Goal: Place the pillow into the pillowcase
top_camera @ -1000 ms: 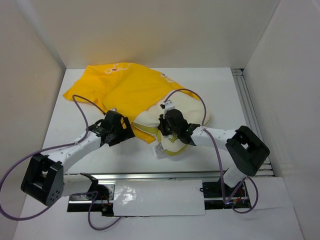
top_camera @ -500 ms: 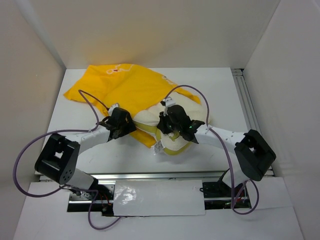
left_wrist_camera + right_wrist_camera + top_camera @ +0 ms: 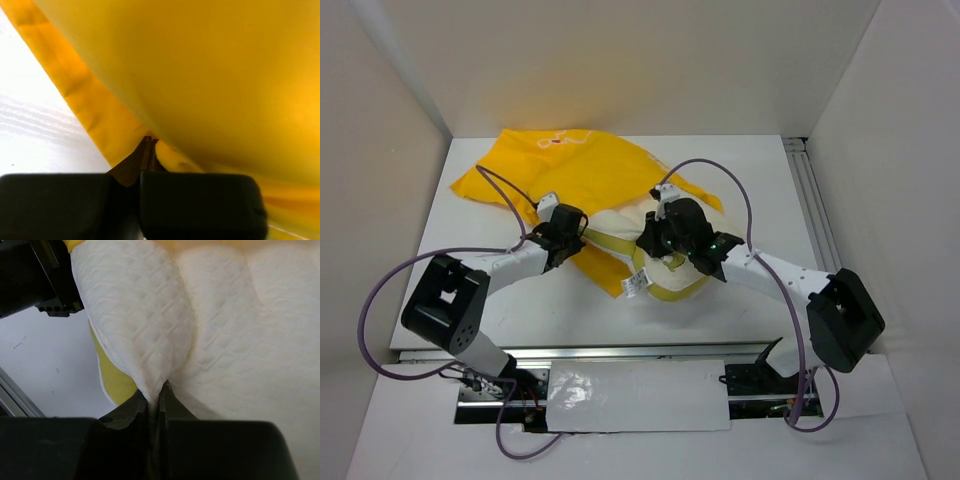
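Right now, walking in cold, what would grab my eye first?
The bright yellow pillowcase sprawls across the far left of the white table. At its near edge a cream quilted pillow shows, with the left gripper pinching yellow fabric and the right gripper pinching the pillow.

Left arm [image 3: 510,265] and right arm [image 3: 775,272]: slim white tubes between blocky black joint housings, a matt black left gripper [image 3: 582,234] and right gripper [image 3: 650,247], and long purple cables [image 3: 365,320] looping alongside
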Robot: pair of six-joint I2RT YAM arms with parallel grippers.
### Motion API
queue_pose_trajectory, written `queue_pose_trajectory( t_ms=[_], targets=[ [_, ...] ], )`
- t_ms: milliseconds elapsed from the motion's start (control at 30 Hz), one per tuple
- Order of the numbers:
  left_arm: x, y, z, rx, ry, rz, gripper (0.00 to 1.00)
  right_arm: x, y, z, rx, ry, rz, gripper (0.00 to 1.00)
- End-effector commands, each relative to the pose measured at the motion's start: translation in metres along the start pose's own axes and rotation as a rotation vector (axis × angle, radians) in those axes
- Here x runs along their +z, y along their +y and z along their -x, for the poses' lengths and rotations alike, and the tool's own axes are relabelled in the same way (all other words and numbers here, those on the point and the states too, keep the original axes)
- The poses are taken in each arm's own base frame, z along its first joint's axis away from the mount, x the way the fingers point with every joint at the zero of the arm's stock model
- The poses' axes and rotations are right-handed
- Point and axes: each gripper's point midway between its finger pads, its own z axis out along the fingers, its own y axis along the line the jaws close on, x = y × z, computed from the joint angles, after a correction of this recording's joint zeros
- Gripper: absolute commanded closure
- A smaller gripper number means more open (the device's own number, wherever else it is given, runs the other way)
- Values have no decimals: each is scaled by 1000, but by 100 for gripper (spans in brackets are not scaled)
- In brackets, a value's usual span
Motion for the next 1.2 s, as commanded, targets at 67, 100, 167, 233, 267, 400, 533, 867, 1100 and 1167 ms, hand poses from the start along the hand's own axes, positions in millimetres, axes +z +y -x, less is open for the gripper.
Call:
queue_pose_trajectory(
  t_ms=[67, 100, 167, 233, 267, 400, 533, 867, 1100, 1167],
  targets=[
    [-29, -35, 37, 16, -158, -77, 100, -8, 21, 53, -5, -150, 63, 100],
    [-35, -38, 34, 22, -159, -94, 100, -8, 23, 66, -7, -201, 66, 100],
    [-62, -60, 22, 87, -124, -212, 100, -2, 29, 89, -20, -282, 85, 100],
    [-94, -83, 16, 127, -101, -340, 100, -9, 49, 126, -50, -404, 129, 100],
    [-108, -92, 14, 134, -89, -388, 100, -12, 59, 133, -71, -441, 153, 100],
    [-167, -112, 12, 191, -75, -560, 100, -43, 73, 184, -109, -705, 116, 100],
    [-160, -70, 29, 167, -144, -323, 100, -54, 65, 190, -96, -736, 66, 100],
    [-128, 1, 74, 151, -185, -46, 0, -75, 65, 196, -134, -703, 42, 100],
    [-91, -28, 102, 189, -298, -390, 0, -75, 71, 199, -165, -677, 57, 100],
    [-74, -31, 101, 250, -307, -400, 0, -78, 78, 203, -172, -680, 81, 100]
  ],
)
